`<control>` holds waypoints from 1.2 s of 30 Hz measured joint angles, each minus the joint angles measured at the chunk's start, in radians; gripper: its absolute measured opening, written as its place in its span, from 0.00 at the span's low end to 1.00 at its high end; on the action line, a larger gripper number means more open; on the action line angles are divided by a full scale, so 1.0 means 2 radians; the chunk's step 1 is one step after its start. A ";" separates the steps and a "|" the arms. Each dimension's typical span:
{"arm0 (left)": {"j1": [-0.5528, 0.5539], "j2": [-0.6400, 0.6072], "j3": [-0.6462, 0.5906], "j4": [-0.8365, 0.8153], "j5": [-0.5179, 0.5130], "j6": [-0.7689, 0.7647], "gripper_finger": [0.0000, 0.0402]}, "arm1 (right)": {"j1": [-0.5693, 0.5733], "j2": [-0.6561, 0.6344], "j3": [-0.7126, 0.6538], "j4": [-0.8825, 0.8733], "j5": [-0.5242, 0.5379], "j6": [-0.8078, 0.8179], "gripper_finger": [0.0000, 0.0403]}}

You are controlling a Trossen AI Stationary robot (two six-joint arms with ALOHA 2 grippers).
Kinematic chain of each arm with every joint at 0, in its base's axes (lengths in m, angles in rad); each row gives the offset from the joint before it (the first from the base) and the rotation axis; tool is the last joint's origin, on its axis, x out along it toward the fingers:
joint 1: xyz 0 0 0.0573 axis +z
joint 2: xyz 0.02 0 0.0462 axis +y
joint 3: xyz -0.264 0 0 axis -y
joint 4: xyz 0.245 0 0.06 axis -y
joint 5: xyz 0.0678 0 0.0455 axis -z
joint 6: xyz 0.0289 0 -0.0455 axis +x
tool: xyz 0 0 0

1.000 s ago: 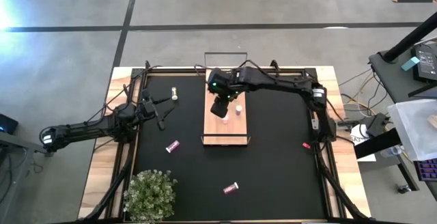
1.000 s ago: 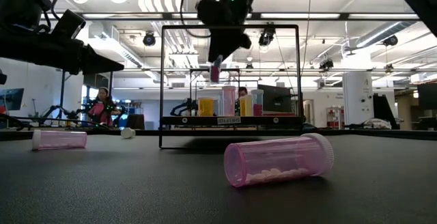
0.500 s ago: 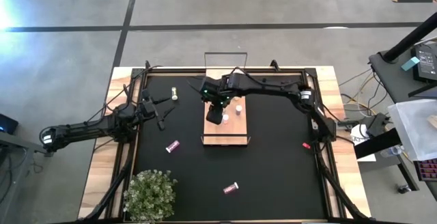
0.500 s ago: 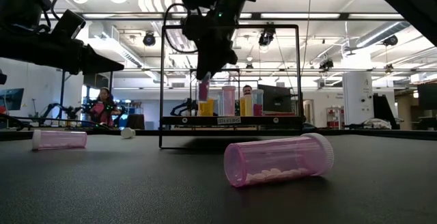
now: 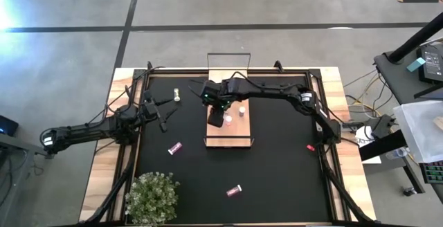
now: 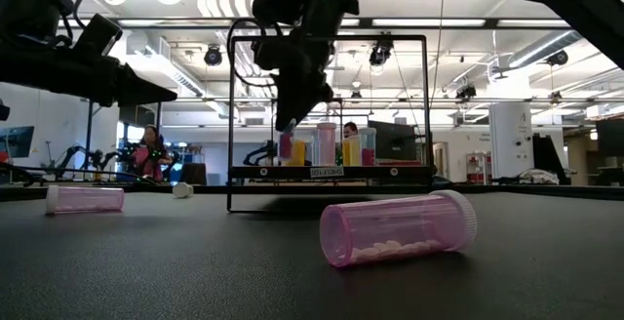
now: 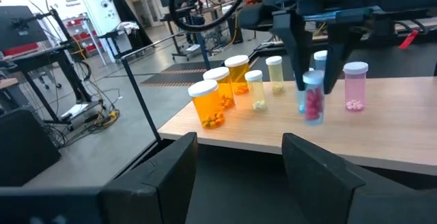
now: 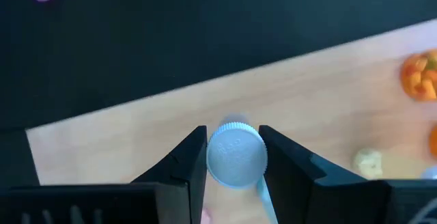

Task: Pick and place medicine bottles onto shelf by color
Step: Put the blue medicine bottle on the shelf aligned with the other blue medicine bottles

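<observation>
Item: shelf (image 5: 231, 135), mid-desk. We counted on it three amber bottles (image 7: 211, 104), two pale ones (image 7: 256, 89) and one pink bottle (image 7: 355, 86), all upright in a row.

Item: right tool (image 8: 234, 157), clamped on a clear-blue bottle (image 7: 313, 99) just over the board, near the pink one.

Item: left tool (image 5: 161, 114), jaws apart and empty, waiting over the left of the desk (image 5: 277, 158).

Outstanding, we judged: two pink bottles (image 5: 174, 147) (image 5: 234, 190) (image 6: 398, 226) lying on the desk; one small bottle (image 5: 178, 95) at the far left.
</observation>
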 joint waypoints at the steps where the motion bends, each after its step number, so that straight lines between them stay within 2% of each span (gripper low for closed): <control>1: 0.000 0.000 0.000 0.000 0.000 0.000 0.49 | 0.000 0.000 -0.001 0.005 0.000 -0.001 0.28; 15: 0.000 0.000 0.000 0.000 0.000 0.000 0.49 | 0.000 0.000 -0.017 0.020 0.024 0.023 0.28; 36: 0.000 0.000 0.000 0.000 0.000 0.000 0.49 | 0.000 0.000 -0.033 0.044 0.027 0.031 0.28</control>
